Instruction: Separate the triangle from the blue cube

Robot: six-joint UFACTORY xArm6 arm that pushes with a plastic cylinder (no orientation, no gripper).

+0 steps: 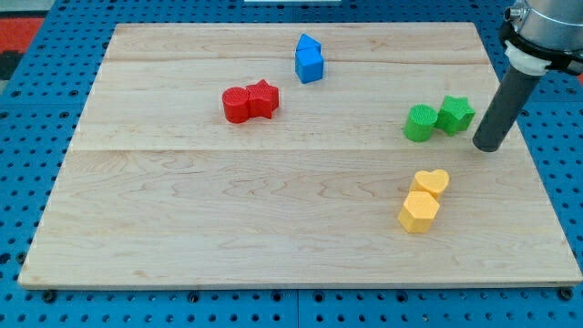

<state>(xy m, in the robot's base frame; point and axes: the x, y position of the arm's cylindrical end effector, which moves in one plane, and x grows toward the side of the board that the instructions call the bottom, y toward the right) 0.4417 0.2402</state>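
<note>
My tip (486,146) sits on the board (273,219) at view's right, just right of the green star (455,114), small gap, not touching. No gripper on this rig, just a rod, nothing held. Blue cube (311,64) is near view's top, center; blue triangle (307,43) is pressed against its upper side, touching. Both well apart from tip. Red cyl (237,105) + red star (263,97) touching, left of center. Green cyl (420,123) touches green star. Yellow heart (431,183) + yellow hex (419,211) touching, lower right.
</note>
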